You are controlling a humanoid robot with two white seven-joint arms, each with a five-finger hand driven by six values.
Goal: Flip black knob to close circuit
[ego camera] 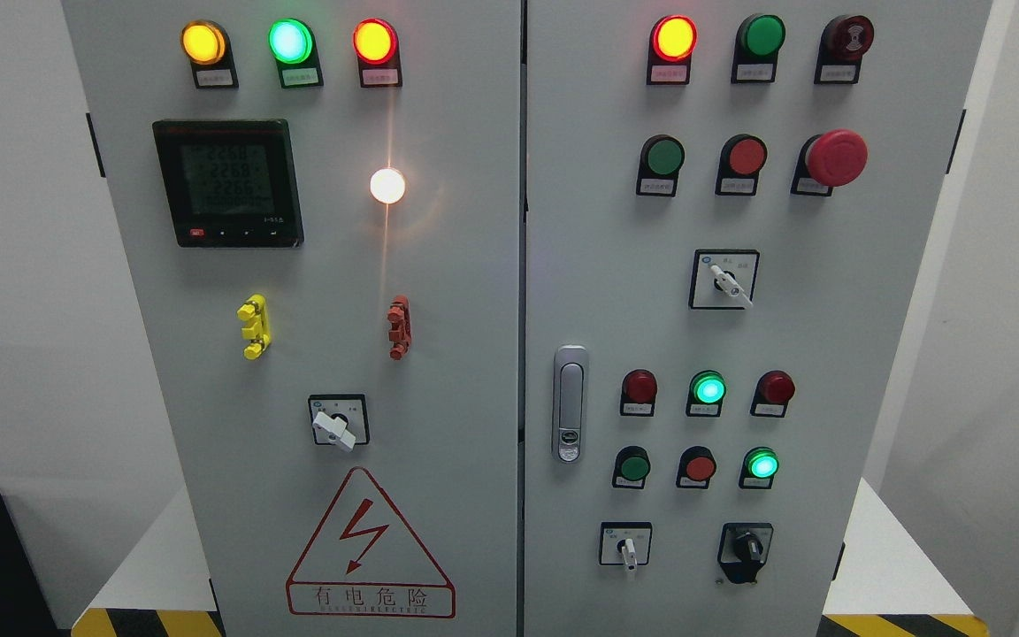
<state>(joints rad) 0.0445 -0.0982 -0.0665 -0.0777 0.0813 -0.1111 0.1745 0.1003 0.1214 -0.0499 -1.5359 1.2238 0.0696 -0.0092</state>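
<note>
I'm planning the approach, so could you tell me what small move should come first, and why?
Probably bring a hand into view toward the black knob at the lower right of the right door. No robot hand shows in the head view yet, and the knob sits untouched beside the white-handled switch.

The cabinet doors (456, 265) look like smooth, matt grey painted metal, the door handle (570, 402) like satin silvery metal, the black knob (747, 547) and red mushroom button (837, 157) like glossy plastic, and the digital meter (228, 183) has a shiny black bezel.
</note>
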